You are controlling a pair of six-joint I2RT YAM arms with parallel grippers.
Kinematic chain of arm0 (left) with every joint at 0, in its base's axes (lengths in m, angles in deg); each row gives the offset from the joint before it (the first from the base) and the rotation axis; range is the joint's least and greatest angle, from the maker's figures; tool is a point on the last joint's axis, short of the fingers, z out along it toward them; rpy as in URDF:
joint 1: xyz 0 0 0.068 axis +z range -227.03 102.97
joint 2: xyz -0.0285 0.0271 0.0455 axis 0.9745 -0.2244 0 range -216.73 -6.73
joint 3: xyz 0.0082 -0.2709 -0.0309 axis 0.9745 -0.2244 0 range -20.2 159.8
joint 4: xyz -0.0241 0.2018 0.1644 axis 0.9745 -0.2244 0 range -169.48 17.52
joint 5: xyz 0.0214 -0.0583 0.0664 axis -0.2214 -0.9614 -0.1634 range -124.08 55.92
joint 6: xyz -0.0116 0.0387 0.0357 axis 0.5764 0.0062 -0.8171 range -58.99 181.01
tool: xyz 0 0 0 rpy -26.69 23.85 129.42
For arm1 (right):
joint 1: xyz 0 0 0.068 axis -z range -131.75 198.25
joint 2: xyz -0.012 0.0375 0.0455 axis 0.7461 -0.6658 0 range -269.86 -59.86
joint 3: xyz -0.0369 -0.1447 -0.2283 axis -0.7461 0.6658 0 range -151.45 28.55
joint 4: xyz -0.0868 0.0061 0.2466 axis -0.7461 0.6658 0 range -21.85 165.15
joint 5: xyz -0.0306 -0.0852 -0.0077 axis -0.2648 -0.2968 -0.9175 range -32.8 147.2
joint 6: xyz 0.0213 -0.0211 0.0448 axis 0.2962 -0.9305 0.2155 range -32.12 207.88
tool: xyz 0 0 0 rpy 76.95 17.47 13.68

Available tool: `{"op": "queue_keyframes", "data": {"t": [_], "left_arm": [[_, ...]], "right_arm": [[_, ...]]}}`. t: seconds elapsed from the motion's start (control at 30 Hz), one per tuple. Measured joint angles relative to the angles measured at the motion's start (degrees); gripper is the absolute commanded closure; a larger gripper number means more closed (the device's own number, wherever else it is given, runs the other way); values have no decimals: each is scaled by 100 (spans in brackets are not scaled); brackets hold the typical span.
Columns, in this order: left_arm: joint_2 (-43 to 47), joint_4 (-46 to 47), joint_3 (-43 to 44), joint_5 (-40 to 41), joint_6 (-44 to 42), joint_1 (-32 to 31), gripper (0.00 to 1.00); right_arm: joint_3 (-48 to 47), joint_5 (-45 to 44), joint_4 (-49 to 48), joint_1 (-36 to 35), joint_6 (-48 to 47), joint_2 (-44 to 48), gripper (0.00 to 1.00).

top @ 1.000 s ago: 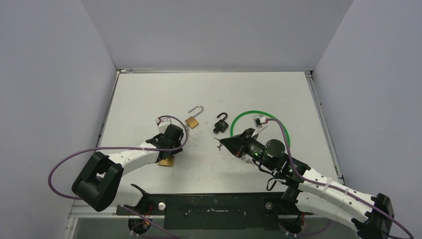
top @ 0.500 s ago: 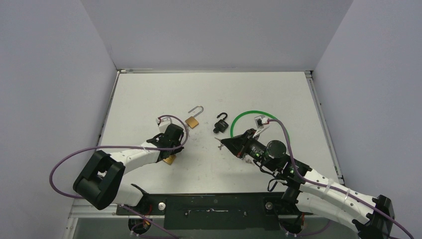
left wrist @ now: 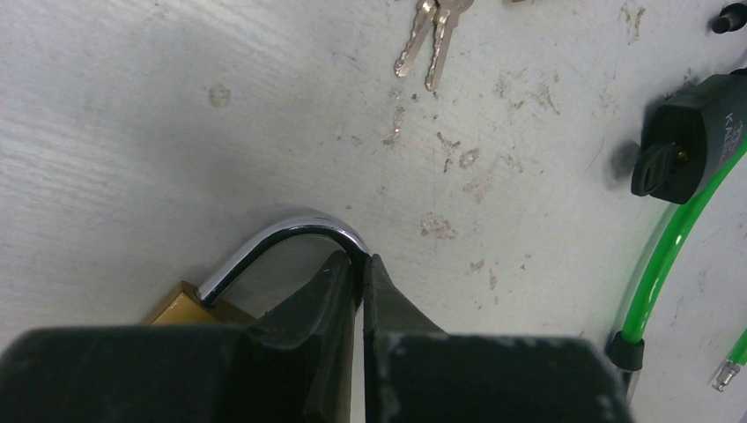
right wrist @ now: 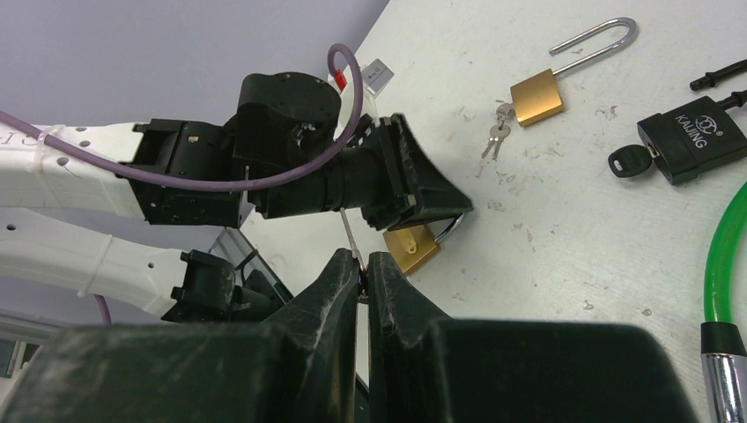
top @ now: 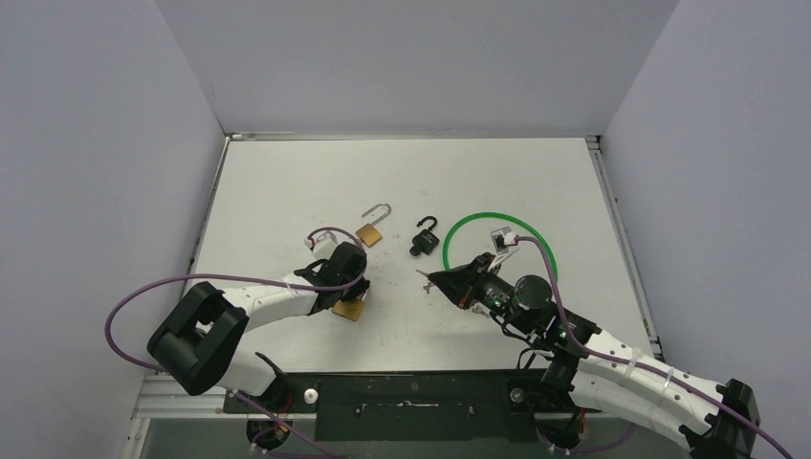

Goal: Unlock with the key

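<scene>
My left gripper (top: 348,285) is shut on the steel shackle (left wrist: 291,236) of a brass padlock (top: 350,309), whose body (left wrist: 181,304) rests low over the table. In the left wrist view the gripper (left wrist: 361,269) pinches the shackle's right leg. My right gripper (top: 436,279) is shut on a small silver key (right wrist: 350,233), and its blade sticks out beyond the fingertips toward the held padlock (right wrist: 412,248). In the right wrist view the gripper (right wrist: 363,264) faces my left gripper (right wrist: 423,189) across a short gap. The key does not touch the lock.
A second brass padlock (top: 369,232) with its shackle open lies further back, with a pair of keys (right wrist: 496,137) beside it. A black padlock (top: 424,239) with a key in it lies next to a green cable loop (top: 478,218).
My left gripper has carried the brass padlock to the right, nearer the right gripper. The right gripper with the key has shifted slightly toward the near edge.
</scene>
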Motion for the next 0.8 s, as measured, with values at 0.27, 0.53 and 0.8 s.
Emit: {"op": "queue_keyframes", "data": {"t": [0.27, 0.53, 0.8], "left_arm": [[22, -361, 557, -181, -610, -15, 29], [1064, -1373, 907, -199, -1910, -9, 3], [1154, -1967, 935, -35, -3226, -9, 3]], "right_arm": [[2, 0, 39, 17, 4, 105, 100], [2, -13, 247, 26, -2, 160, 100], [-7, -22, 339, 26, 0, 28, 100]]}}
